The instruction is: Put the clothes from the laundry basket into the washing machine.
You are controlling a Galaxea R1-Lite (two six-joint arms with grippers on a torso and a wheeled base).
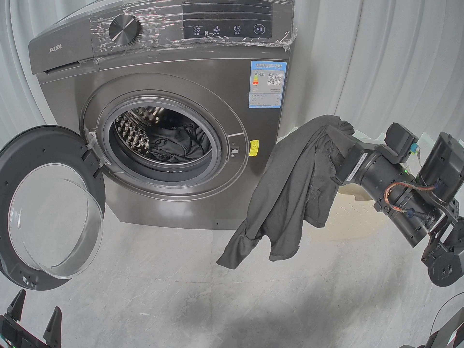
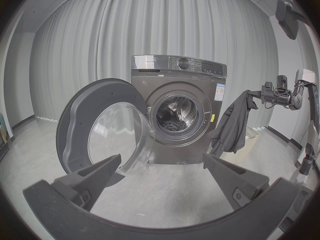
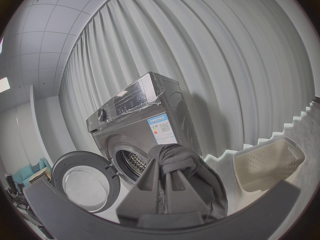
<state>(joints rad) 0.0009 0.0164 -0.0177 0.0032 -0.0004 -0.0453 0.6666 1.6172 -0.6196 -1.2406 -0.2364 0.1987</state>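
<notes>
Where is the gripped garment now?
In the head view, the garment hangs from the right gripper, right of the washing machine, in front of the laundry basket.

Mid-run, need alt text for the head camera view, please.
The right pincer holds a dark grey garment hanging in the air right of the washing machine, in front of the cream laundry basket. The machine's door stands open to the left, with dark clothing in the drum. The left pincer sits open at the lower left corner.
</notes>
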